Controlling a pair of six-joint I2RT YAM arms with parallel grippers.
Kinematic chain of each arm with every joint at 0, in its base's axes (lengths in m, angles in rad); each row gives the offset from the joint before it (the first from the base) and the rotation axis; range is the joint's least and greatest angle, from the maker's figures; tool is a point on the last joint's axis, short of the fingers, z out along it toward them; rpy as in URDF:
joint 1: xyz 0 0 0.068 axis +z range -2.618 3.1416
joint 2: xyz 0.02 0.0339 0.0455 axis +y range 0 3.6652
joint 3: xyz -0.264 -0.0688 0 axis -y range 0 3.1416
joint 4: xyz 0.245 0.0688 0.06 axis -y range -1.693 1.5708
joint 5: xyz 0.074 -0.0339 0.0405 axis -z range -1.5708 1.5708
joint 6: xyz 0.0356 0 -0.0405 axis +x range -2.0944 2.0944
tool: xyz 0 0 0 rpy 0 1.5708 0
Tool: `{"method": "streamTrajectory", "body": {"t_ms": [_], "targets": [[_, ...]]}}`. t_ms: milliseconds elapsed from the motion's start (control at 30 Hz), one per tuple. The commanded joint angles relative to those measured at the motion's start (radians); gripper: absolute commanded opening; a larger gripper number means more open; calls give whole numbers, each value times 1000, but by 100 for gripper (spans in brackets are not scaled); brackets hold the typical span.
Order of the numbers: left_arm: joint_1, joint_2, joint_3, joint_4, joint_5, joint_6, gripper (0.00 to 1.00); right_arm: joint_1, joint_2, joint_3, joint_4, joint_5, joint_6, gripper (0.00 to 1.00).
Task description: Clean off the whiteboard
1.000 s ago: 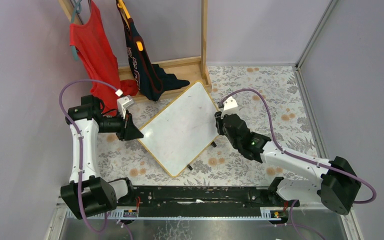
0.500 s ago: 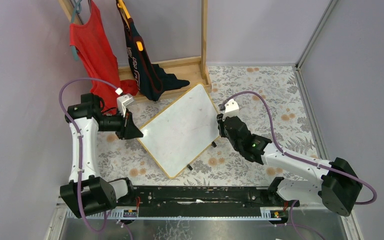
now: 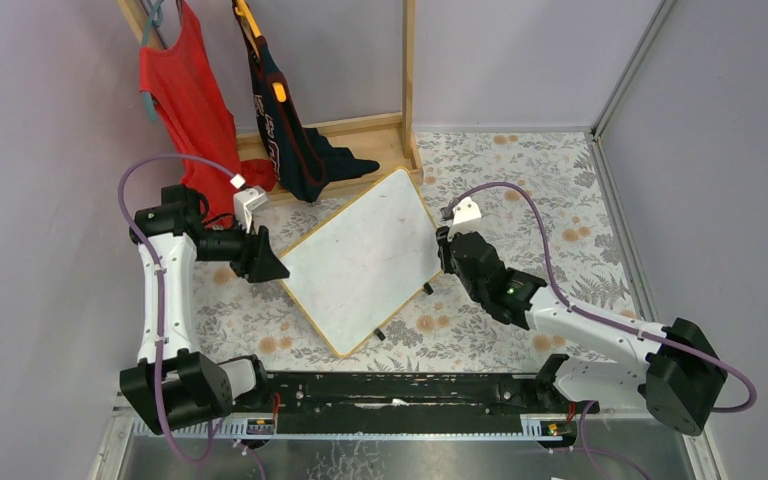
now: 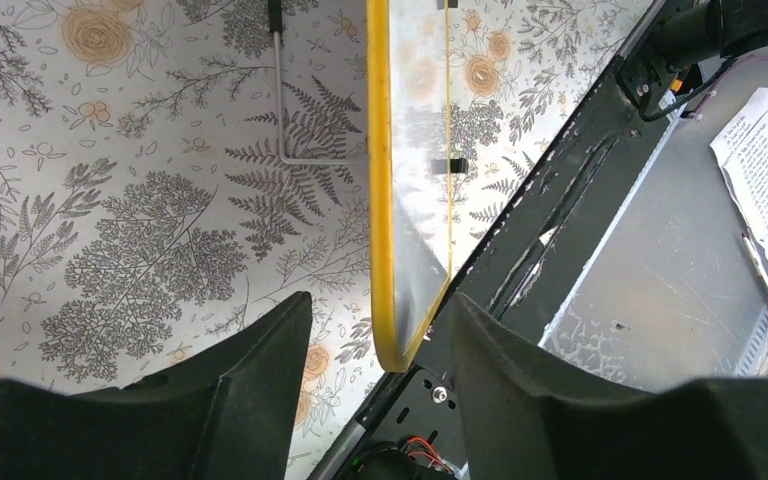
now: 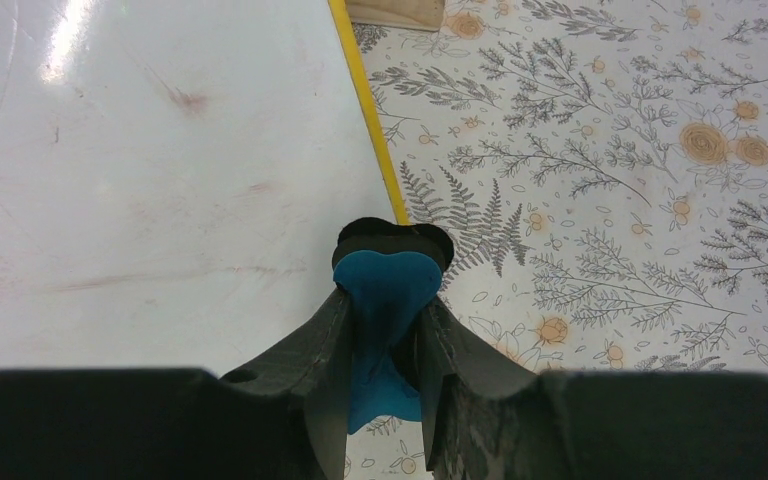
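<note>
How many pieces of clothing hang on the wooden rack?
2: the red garment on the left, the dark navy garment right of it. The wooden rack is cut off at the top, so others may be hidden.

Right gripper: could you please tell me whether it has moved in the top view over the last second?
Yes, slightly: the right gripper, holding the eraser, has shifted right, away from the rack post.
</note>
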Motion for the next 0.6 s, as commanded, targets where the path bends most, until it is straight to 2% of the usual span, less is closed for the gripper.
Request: {"method": "streamTrajectory", "body": {"t_ms": [0, 167, 333, 433, 567], "targets": [[-4, 22, 53, -1, 38, -20, 55, -11, -46, 15, 5, 31, 1, 0], [-5, 45, 91, 50, 81, -92, 61, -12, -54, 13, -13, 37, 1, 0], [-4, 41, 107, 209, 69, -276, 63, -13, -67, 9, -25, 48, 0, 0], [-3, 19, 85, 376, 8, -438, 63, -14, -80, 10, -37, 61, -4, 0], [-3, -55, 2, 724, -196, -702, 64, -19, -108, 20, -75, 84, -4, 0]]}}
